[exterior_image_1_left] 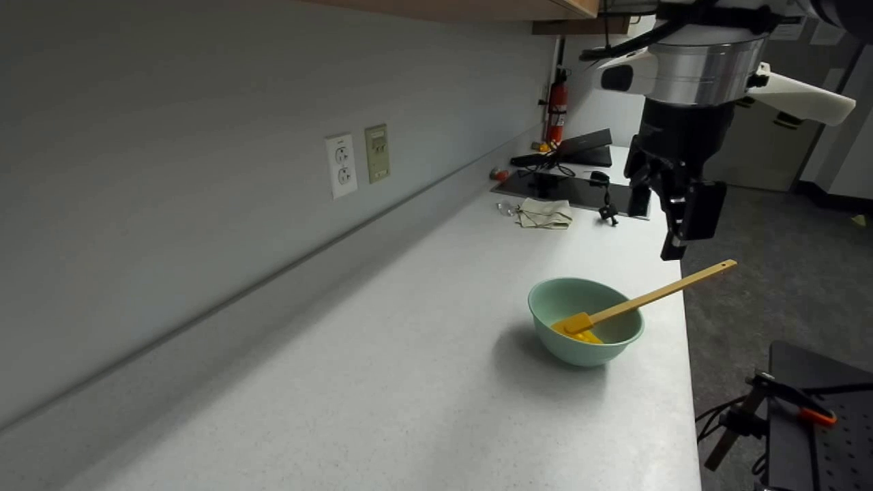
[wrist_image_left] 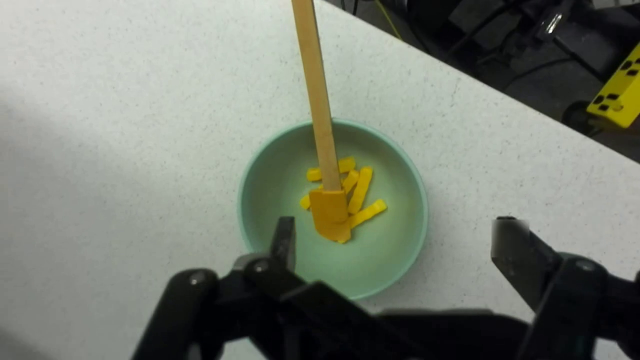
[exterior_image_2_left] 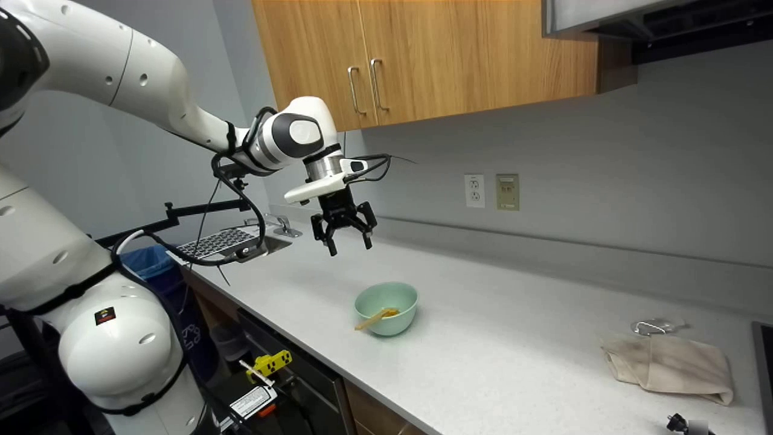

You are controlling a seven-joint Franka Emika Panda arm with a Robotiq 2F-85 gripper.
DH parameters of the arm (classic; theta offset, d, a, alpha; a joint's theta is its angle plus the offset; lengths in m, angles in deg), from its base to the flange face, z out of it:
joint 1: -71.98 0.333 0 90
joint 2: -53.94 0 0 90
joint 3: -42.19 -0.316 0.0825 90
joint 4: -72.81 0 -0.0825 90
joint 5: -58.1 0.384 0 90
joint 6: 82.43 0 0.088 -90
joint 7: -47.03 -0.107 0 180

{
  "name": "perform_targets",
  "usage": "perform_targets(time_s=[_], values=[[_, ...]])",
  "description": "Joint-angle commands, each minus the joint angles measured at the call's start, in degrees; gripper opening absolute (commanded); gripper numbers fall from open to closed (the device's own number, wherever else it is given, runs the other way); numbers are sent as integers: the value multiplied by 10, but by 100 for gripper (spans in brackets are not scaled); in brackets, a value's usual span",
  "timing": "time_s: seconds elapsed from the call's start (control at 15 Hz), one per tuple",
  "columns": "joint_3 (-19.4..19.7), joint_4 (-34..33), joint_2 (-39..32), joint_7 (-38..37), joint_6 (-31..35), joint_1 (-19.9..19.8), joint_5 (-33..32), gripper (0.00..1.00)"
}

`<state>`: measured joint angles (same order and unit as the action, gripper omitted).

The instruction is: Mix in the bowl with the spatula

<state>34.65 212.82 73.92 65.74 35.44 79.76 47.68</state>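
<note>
Bowl [exterior_image_1_left: 576, 353], upright on a white counter [exterior_image_1_left: 409, 409], in an exterior view; the spatula [exterior_image_1_left: 651, 296] leans in it, yellow-orange head [exterior_image_1_left: 580, 322] low, handle [exterior_image_1_left: 682, 284] jutting out. In an exterior view, my gripper [exterior_image_2_left: 350, 245] hangs above the bowl, spread wide. In the wrist view, the spatula lies across yellow strips [wrist_image_left: 360, 191] in the bowl; my two fingers [wrist_image_left: 285, 237] stand well apart.

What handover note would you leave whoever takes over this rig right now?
Pincer: open, empty, raised above the counter.
Bowl: upright on the counter, yellow strips inside.
Spatula: head in the bowl over some of the strips; handle out past the rim, not gripped.
Done: strips and spatula are in the bowl; whether any mixing has happened, these pictures can't settle.
Left: likely grasp the handle, then stir the strips.
</note>
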Motion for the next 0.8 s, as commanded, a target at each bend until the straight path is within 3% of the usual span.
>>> perform_targets(time_s=[0.0, 0.2, 0.27, 0.73], values=[[15, 45, 42, -4, 71, 14, 20, 100], [17, 62, 51, -7, 108, 14, 21, 100], [13, 35, 22, -4, 81, 9, 5, 100], [13, 37, 19, -4, 84, 9, 5, 100]])
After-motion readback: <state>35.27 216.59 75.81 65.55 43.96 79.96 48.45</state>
